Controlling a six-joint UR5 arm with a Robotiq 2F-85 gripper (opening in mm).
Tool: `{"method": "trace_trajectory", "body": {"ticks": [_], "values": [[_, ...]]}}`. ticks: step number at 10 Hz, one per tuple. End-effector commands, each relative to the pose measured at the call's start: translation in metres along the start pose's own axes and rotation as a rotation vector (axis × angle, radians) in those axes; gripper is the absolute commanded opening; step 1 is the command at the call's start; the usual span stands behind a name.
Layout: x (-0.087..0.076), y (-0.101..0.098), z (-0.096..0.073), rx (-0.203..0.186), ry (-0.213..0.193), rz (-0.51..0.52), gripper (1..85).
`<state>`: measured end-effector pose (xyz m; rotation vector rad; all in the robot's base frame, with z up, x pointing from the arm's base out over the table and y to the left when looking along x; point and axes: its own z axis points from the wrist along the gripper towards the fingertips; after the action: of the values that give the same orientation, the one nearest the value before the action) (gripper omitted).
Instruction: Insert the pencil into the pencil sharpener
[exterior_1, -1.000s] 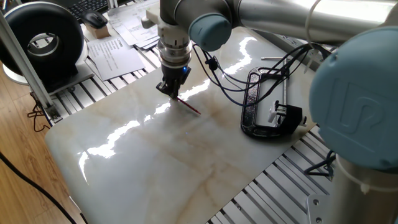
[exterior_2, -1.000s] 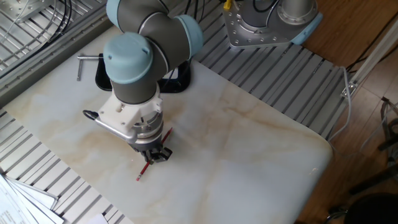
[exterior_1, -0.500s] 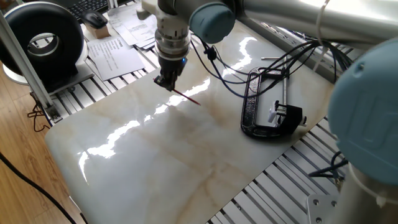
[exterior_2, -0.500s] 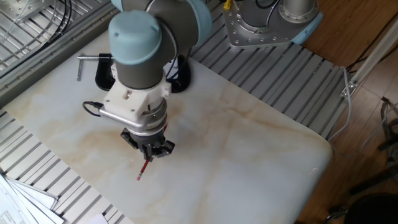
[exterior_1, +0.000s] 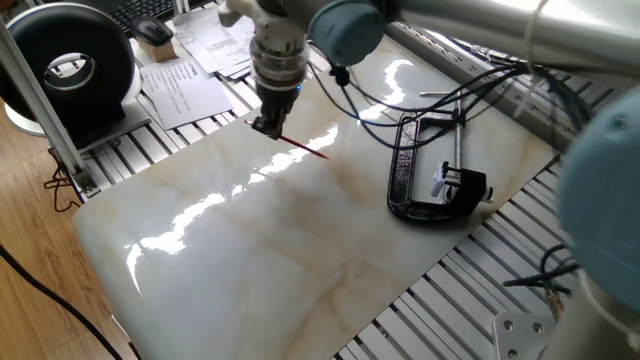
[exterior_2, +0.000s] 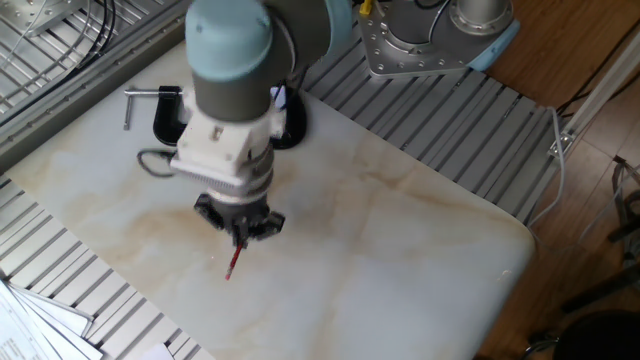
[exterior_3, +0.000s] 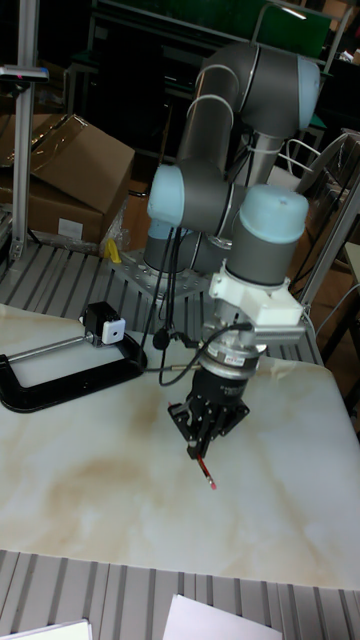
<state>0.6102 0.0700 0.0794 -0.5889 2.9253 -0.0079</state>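
Claw (exterior_3: 203, 447): clamped on the red pencil (exterior_1: 303, 148), held tilted above the marble bench (exterior_2: 400, 250), tip clear of the surface. Pencil sharpener (exterior_3: 102, 327): fixed in the black C-clamp (exterior_1: 415, 170), well apart, at the bench's far edge.

the pencil (exterior_1: 303, 148) is thin, straight and red, held partway along in the end effector (exterior_1: 267, 127), tilted with one end slanting down above the tabletop (exterior_1: 300, 240). the pencil sharpener (exterior_1: 462, 184) is a small black block with a whitish patch, well apart from the pencil.
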Motion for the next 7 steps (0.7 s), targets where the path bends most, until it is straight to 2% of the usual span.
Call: {"method": "trace_trajectory", "body": {"ticks": [1, 2, 3, 4, 5, 6, 7], "values": [[0.016, 0.0, -0.02, 0.001, -0.018, -0.053, 1.7], [0.01, 0.007, -0.02, -0.024, -0.045, -0.085, 1.7], [0.004, 0.011, -0.016, -0.028, -0.054, -0.113, 1.7], [0.004, 0.025, -0.006, -0.02, -0.048, -0.116, 1.7], [0.018, 0.035, -0.004, 0.004, -0.038, -0.131, 1.7], [0.035, 0.033, -0.009, 0.025, -0.022, -0.149, 1.7], [0.04, 0.035, -0.009, 0.016, -0.011, -0.149, 1.7]]}}
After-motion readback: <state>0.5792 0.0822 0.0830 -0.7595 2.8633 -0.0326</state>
